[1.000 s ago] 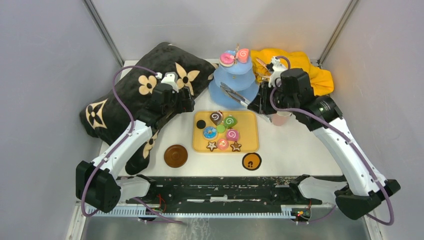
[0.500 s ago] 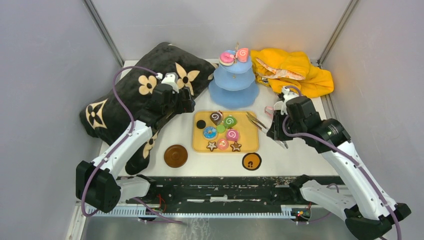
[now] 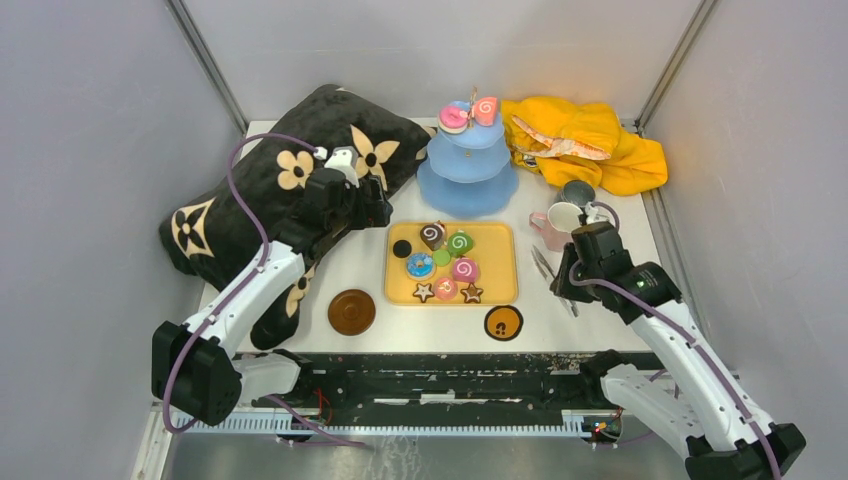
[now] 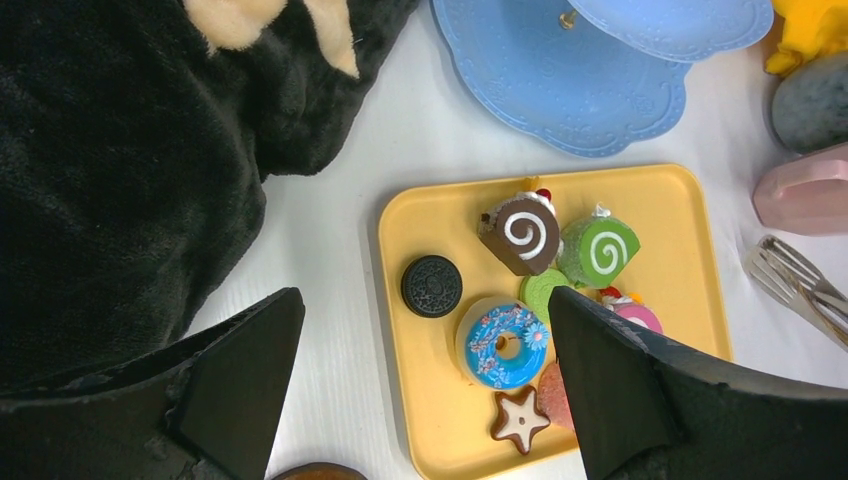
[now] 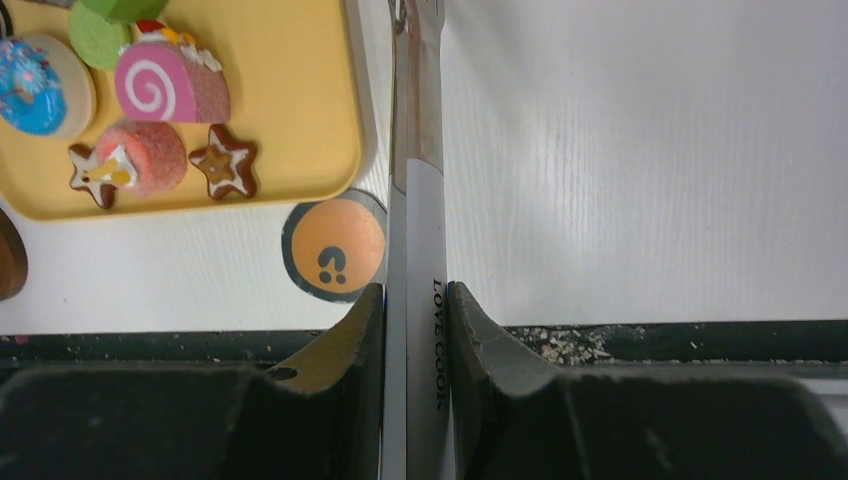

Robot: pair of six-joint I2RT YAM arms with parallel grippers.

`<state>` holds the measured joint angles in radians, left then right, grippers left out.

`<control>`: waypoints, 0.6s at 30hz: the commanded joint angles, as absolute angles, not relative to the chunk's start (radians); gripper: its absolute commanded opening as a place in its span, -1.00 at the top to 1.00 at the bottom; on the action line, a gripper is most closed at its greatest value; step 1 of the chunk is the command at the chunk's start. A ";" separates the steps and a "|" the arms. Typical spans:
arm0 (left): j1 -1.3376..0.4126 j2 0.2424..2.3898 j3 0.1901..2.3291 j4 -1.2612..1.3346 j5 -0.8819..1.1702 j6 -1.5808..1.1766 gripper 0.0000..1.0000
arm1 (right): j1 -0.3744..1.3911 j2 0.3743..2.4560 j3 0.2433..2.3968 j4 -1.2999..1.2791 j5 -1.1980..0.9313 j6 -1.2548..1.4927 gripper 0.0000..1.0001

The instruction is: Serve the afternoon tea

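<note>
My right pincer (image 5: 415, 300) clamps flat shiny metal tongs (image 5: 420, 190) over the smooth white bench (image 5: 650, 150); my left pincer (image 4: 425, 310) gapes.

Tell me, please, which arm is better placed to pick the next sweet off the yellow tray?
Right, probably: the right end effector grips the metal tongs just right of the tray, while the left end effector hangs open and empty.

The left arm (image 3: 255, 280) and the right arm (image 3: 695, 355) share one build: slim white links between bulky black joints, on black bases. A thin purple cable (image 3: 232, 168) loops along each. The fingers (image 4: 240, 380) are matte black wedges with flat inner faces.
</note>
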<state>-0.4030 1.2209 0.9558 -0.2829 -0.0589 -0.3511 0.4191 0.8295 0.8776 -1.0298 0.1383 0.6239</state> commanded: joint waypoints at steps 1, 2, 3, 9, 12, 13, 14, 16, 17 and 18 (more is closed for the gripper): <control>-0.398 1.219 0.960 -0.243 -0.030 -0.395 -0.98 | 0.399 0.797 0.833 -0.846 0.160 0.660 0.74; -0.399 1.225 0.962 -0.241 -0.028 -0.395 -0.99 | 0.394 0.803 0.817 -0.821 0.160 0.666 0.74; -0.399 1.230 0.966 -0.241 -0.024 -0.397 -0.99 | 0.393 0.811 0.807 -0.789 0.162 0.672 0.74; -0.399 1.250 0.984 -0.239 -0.013 -0.399 -0.99 | 0.385 0.878 0.775 -0.718 0.223 0.714 0.77; -0.399 1.251 0.987 -0.241 -0.018 -0.395 -0.98 | 0.378 0.877 0.786 -0.773 0.292 0.726 0.78; -0.397 1.252 0.988 -0.242 -0.020 -0.393 -0.99 | 0.376 0.868 0.789 -0.793 0.313 0.730 0.78; -0.399 1.254 0.988 -0.241 -0.020 -0.392 -0.99 | 0.372 0.856 0.791 -0.808 0.329 0.729 0.78; -0.398 1.260 0.989 -0.241 -0.020 -0.392 -0.99 | 0.367 0.830 0.789 -0.838 0.355 0.732 0.77; -0.399 1.264 0.989 -0.239 -0.018 -0.393 -0.98 | 0.365 0.818 0.789 -0.854 0.364 0.734 0.77; -0.399 1.267 0.989 -0.236 -0.015 -0.394 -0.99 | 0.363 0.808 0.787 -0.867 0.373 0.737 0.77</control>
<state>-0.4030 1.2537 0.9558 -0.2817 -0.0257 -0.3515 0.3786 0.8604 0.7734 -0.8062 0.2451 0.7105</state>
